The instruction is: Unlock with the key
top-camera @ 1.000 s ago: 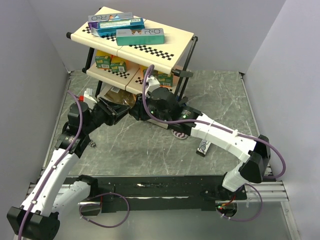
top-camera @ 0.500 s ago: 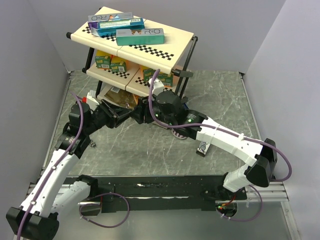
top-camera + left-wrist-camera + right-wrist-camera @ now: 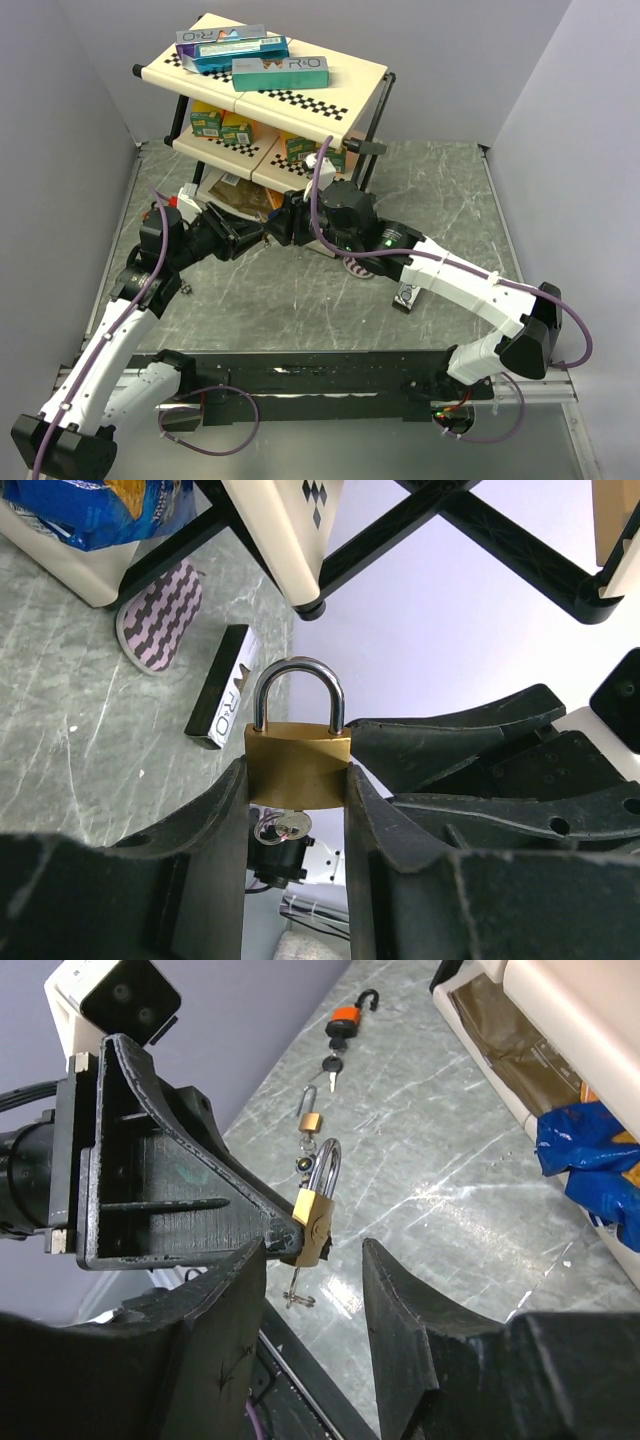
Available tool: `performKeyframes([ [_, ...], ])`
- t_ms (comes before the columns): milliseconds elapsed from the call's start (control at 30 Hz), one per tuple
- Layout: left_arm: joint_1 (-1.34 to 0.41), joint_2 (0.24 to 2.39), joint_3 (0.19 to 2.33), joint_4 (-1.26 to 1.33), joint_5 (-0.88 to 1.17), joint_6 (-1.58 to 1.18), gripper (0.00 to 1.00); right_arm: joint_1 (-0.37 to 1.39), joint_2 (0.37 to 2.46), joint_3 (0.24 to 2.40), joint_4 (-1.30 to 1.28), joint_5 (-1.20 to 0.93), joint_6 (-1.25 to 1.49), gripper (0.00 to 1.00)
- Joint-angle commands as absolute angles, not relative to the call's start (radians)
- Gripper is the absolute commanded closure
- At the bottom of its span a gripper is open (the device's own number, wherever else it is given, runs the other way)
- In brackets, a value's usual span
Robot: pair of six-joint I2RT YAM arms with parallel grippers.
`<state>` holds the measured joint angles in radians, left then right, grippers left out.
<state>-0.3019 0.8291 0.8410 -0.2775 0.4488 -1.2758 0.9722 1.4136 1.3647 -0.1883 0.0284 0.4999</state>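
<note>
My left gripper point(image 3: 296, 780) is shut on a brass padlock point(image 3: 298, 765) with a closed silver shackle, held up above the table. A small silver key point(image 3: 283, 827) with its ring sticks out of the keyhole at the padlock's bottom. The padlock point(image 3: 314, 1222) and the hanging key point(image 3: 298, 1285) also show in the right wrist view. My right gripper point(image 3: 312, 1260) is open, its fingers on either side of the padlock's lower end, not touching it. In the top view the two grippers meet at the padlock point(image 3: 267, 232) in front of the shelf rack.
A three-tier checkered shelf rack point(image 3: 262, 80) with boxes stands at the back. On the table lie an orange padlock point(image 3: 345, 1020), a small brass padlock point(image 3: 309, 1120) with keys, a striped pad point(image 3: 160, 615) and a black box point(image 3: 224, 687).
My right gripper has opened its fingers around the held padlock. My left arm has stayed nearly still.
</note>
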Motion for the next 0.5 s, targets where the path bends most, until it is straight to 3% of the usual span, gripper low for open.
performKeyframes([
  [0, -0.305, 0.813, 0.861, -0.264, 0.476, -1.287, 0.99, 0.991, 1.404, 1.407, -0.218, 0.028, 0.502, 0.51],
  [467, -0.305, 0.818, 0.864, -0.278, 0.466, -1.289, 0.99, 1.025, 1.333, 1.308, -0.253, 0.042, 0.522, 0.51],
])
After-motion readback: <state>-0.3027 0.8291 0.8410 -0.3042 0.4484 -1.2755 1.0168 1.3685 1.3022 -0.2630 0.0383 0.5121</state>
